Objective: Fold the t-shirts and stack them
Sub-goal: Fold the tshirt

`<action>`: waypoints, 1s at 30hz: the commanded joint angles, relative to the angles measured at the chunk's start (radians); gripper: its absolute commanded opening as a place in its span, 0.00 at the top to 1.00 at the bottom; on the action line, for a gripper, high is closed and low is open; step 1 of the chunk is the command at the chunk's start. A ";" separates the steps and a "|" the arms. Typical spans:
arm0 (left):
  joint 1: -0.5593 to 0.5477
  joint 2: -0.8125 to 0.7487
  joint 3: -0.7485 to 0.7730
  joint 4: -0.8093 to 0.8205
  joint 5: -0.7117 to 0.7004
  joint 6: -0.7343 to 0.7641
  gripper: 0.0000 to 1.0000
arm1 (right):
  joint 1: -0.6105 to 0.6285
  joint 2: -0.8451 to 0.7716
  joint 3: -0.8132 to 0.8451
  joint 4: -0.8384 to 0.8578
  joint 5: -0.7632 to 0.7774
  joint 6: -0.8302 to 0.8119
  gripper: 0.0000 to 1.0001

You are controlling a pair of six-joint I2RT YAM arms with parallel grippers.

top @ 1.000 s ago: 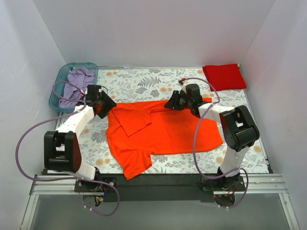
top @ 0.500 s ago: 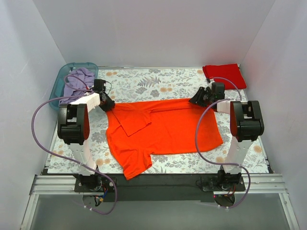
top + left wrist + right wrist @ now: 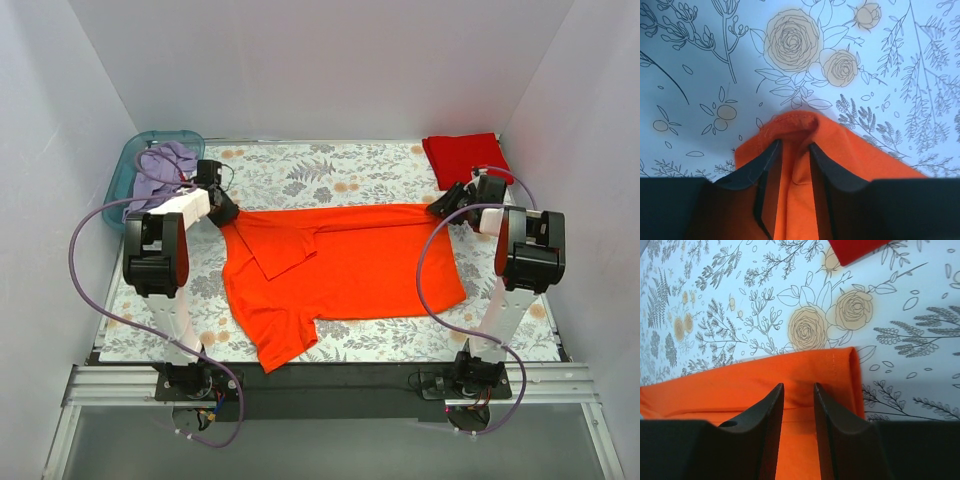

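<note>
One red t-shirt [image 3: 467, 158] lies folded at 1 o'clock; the orange t-shirt [image 3: 340, 270], mid-table, is mostly unfolded and unstacked, with the left gripper [image 3: 222, 212] and right gripper [image 3: 447, 205] slightly open at its far corners.

Overhead, the left gripper [image 3: 228, 214] and right gripper [image 3: 441, 208], near the table's [image 3: 330, 165] left and right edges, cover the orange shirt's [image 3: 350, 265] far corners, their jaws too small to make out. The right wrist view's top edge cuts off the red shirt [image 3: 855, 247], leaving one corner. In both wrist views the gripper bodies hide the orange shirt's lower part.
</note>
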 commanded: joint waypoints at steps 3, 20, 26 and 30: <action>-0.012 -0.087 0.043 -0.013 -0.020 0.047 0.59 | -0.009 -0.118 0.030 -0.034 0.036 -0.064 0.63; -0.340 -0.346 -0.193 -0.024 0.086 0.266 0.31 | -0.001 -0.265 0.015 -0.238 0.133 -0.269 0.60; -0.371 -0.340 -0.276 -0.002 0.079 0.284 0.31 | 0.077 -0.227 0.105 -0.361 0.205 -0.354 0.60; -0.382 -0.340 -0.316 0.024 0.050 0.300 0.30 | 0.185 -0.192 0.176 -0.420 0.285 -0.391 0.60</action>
